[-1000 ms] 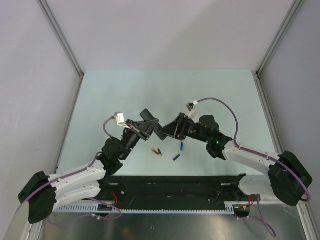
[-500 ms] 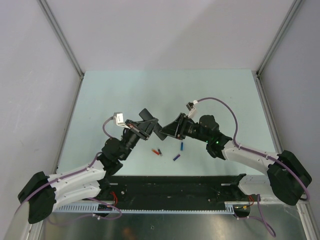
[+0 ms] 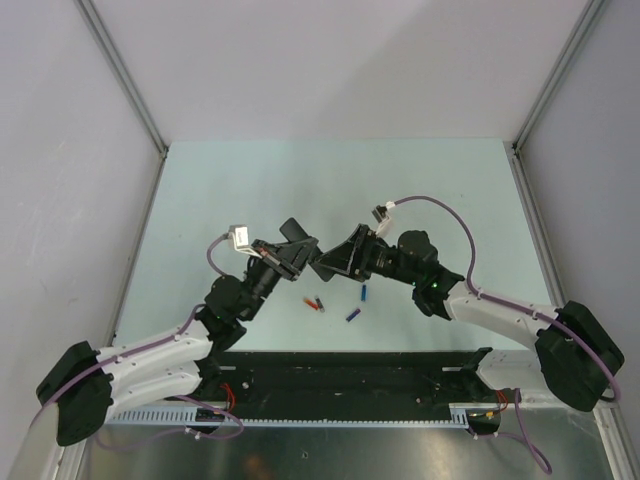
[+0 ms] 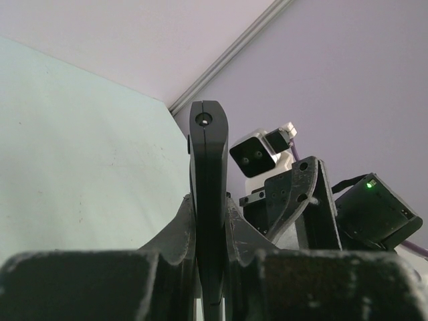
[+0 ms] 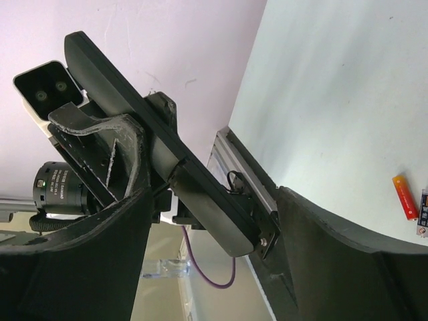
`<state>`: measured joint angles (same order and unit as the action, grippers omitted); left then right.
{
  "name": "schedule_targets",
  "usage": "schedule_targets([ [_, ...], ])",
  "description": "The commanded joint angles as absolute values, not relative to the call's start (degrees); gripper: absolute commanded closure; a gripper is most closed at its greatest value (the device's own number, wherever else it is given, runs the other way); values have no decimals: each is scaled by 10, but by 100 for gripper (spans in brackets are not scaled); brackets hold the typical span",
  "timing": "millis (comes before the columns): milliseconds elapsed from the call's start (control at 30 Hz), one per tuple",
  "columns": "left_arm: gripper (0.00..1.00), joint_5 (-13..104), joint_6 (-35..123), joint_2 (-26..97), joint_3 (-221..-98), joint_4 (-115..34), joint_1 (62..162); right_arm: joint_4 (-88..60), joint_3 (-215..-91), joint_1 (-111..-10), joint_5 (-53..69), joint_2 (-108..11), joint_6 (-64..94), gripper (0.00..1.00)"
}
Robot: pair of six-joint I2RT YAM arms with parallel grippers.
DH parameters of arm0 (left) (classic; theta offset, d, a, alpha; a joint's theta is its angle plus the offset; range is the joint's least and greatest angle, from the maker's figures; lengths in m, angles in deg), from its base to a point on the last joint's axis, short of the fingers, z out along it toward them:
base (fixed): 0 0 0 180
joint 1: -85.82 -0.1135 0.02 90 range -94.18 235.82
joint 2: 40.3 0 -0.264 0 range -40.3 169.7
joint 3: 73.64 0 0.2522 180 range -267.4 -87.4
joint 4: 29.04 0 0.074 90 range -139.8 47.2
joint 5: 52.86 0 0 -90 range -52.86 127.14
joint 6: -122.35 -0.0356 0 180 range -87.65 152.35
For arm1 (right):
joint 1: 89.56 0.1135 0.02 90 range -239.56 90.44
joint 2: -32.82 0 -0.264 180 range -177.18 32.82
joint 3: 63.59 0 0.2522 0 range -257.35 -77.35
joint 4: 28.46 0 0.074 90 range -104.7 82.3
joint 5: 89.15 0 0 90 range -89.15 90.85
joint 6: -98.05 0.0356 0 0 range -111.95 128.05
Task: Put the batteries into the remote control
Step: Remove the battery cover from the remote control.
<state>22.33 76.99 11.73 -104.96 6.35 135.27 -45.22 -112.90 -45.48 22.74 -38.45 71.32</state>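
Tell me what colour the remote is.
The remote is plain black; the left wrist view shows it best.

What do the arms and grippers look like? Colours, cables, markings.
The left arm and right arm match: white link shells between bulky black joint housings. The left gripper and right gripper are black, two-fingered. Each wrist carries a white two-lens camera block fed by a purple cable. A green light shows on the right arm.
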Motion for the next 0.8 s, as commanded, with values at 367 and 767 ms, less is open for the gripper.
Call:
schedule_targets([
  [367, 100, 303, 897, 144, -1059, 47, 1299, -47, -1260, -436, 75, -254, 475, 7],
  [767, 100, 560, 1013, 290, -1119, 45, 1214, 180, -1387, -323, -101, -296, 346, 6],
])
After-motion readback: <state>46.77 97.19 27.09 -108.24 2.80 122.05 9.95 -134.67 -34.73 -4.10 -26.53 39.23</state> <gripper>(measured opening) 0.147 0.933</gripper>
